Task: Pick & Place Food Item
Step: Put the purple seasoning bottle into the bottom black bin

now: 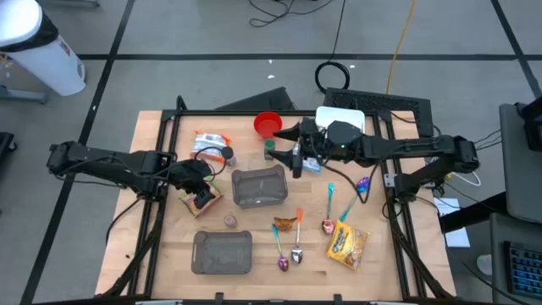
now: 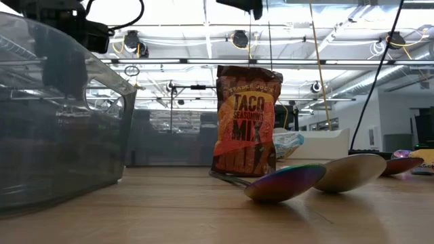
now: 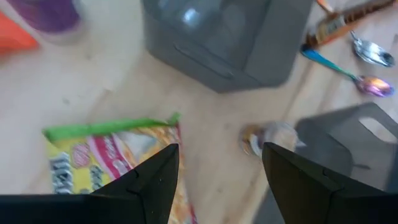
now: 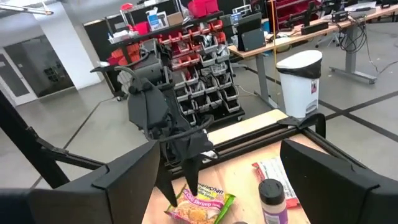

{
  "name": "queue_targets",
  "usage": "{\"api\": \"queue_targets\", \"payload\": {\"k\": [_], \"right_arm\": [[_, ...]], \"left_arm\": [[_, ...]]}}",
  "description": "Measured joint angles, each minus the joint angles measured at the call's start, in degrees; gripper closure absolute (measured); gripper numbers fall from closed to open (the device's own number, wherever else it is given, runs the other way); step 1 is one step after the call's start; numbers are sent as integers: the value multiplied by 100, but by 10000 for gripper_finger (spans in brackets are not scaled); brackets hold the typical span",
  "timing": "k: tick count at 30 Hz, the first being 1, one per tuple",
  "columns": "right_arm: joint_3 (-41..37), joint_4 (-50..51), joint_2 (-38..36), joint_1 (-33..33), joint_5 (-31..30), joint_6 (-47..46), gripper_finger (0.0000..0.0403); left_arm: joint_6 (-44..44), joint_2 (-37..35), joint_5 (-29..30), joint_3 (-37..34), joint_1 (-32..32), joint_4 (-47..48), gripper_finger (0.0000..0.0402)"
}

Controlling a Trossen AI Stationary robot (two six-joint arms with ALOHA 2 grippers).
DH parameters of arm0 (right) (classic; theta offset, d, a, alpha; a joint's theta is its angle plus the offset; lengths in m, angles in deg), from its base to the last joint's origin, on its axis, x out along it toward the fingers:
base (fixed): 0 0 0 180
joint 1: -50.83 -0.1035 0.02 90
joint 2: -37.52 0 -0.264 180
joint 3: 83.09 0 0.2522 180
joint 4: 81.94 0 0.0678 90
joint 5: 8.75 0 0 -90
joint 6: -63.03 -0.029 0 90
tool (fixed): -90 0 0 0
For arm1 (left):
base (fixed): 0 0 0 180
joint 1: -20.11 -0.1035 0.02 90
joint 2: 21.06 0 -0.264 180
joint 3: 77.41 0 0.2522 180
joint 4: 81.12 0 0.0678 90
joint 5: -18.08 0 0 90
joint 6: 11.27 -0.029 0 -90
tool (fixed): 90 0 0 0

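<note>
A: I'm seeing ceiling lights [image 2: 237, 37] glaring across the top of the low view, backlighting the taco mix packet [image 2: 246, 122].

B: I'm noticing the clear bin [image 2: 57, 115] at left looking soft, and the left wrist view is blurring everywhere. The overhead picture is staying evenly lit, shadows faint.

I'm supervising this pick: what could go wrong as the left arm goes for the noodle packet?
1. The open left gripper sits over the noodle packet's edge, so it might pinch only a corner and drop it.
2. The small round item and grey container lie close by, so a sideways move could knock them.
</note>
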Motion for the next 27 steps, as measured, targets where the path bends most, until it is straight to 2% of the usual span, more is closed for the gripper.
{"api": "queue_targets", "payload": {"k": [7,11,14,20,27], "right_arm": [[0,-9,5,124,-1,-20,78],[0,-43,4,226,8,-20,78],[0,-19,4,269,15,-21,78],[0,24,4,306,22,3,78],[0,92,4,405,222,0,78]], "left_arm": [[-295,0,640,1,-197,-53,160],[-580,0,1082,1,-551,-417,160],[-1013,0,1105,1,-924,-715,160],[-1728,95,696,24,-1875,-1095,160],[-2490,845,-221,564,-2907,-906,160]]}}
